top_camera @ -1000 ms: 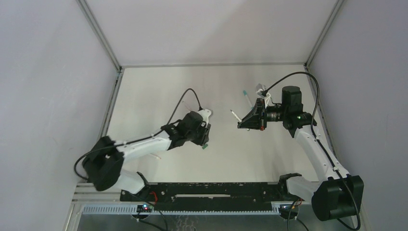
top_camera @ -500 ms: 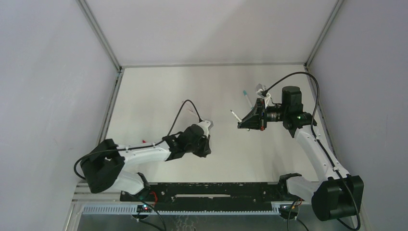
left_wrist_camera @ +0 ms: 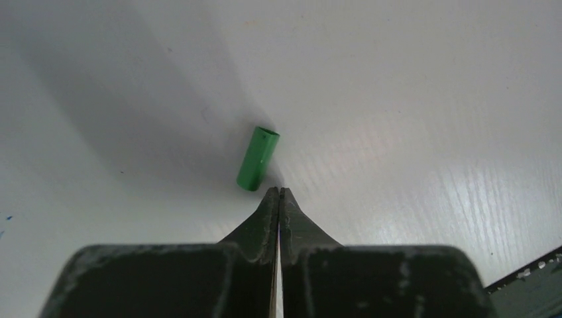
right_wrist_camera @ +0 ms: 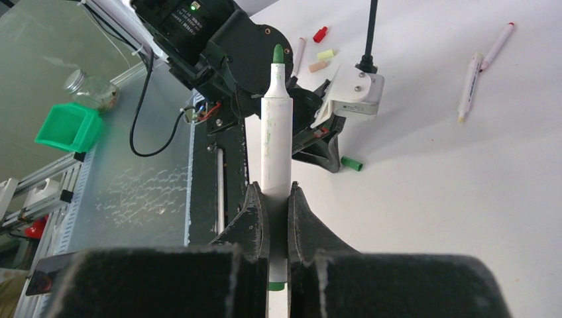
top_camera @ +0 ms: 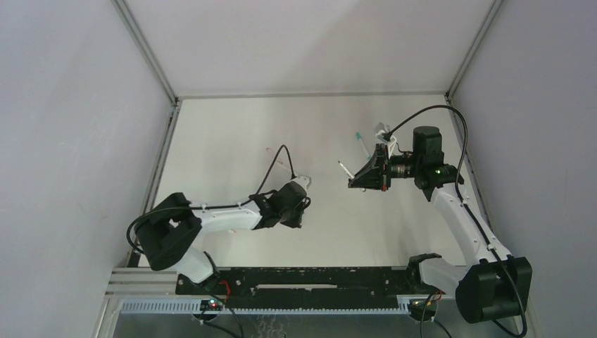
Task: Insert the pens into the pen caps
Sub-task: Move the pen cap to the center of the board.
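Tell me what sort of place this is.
Probably a robotics lab cell: a white table boxed in by plain panels on aluminium framing, left arm and right arm bolted at its near edge, and, in the right wrist view, a metal bench beyond with a green bin and jar.

Pens: counting five. The right wrist view is showing four: green-tipped pen (right_wrist_camera: 276,146), yellow-tipped pen (right_wrist_camera: 469,79), red-tipped pen (right_wrist_camera: 497,45), and a fourth pen (right_wrist_camera: 299,53) whose tip colour is not reading clearly. The top view is adding one teal-tipped pen (top_camera: 360,143).

Caps: counting four. These are showing as red cap (right_wrist_camera: 321,34), yellow-green cap (right_wrist_camera: 325,54), peach cap (right_wrist_camera: 318,66) and green cap (right_wrist_camera: 352,163).

Arms: two are showing, left arm (top_camera: 218,218) and right arm (top_camera: 457,211).

Others: one green bin (right_wrist_camera: 66,126) and one glass jar (right_wrist_camera: 89,89) are appearing.
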`<state>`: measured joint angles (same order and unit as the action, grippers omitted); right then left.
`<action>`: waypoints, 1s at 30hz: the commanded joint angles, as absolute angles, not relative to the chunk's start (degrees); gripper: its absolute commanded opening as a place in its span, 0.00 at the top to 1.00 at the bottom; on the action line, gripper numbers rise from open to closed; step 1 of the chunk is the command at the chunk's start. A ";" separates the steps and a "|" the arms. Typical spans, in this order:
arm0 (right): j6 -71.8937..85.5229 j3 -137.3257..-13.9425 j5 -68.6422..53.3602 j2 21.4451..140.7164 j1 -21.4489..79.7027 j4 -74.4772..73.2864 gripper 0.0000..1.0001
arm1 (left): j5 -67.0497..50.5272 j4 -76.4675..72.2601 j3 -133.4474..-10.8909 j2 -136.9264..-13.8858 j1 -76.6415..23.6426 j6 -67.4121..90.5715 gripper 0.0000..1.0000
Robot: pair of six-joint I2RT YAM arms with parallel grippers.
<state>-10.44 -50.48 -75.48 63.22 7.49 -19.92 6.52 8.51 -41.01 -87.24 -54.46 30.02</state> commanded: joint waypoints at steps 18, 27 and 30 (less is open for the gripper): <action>-11.69 -51.33 -76.22 62.58 6.68 -19.69 1.00 | 11.41 15.86 -51.55 -93.13 -48.33 25.47 0.96; -11.60 -51.33 -76.36 62.27 6.25 -19.77 1.00 | 8.45 14.36 -54.98 -95.78 -47.38 25.32 0.95; -11.67 -51.33 -76.45 62.24 6.24 -19.73 1.00 | 11.77 15.06 -54.52 -93.66 -47.20 26.03 0.93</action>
<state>-10.44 -50.48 -75.53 63.22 6.92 -19.97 9.34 15.16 -51.99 -95.50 -47.77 26.48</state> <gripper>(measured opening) 0.067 0.052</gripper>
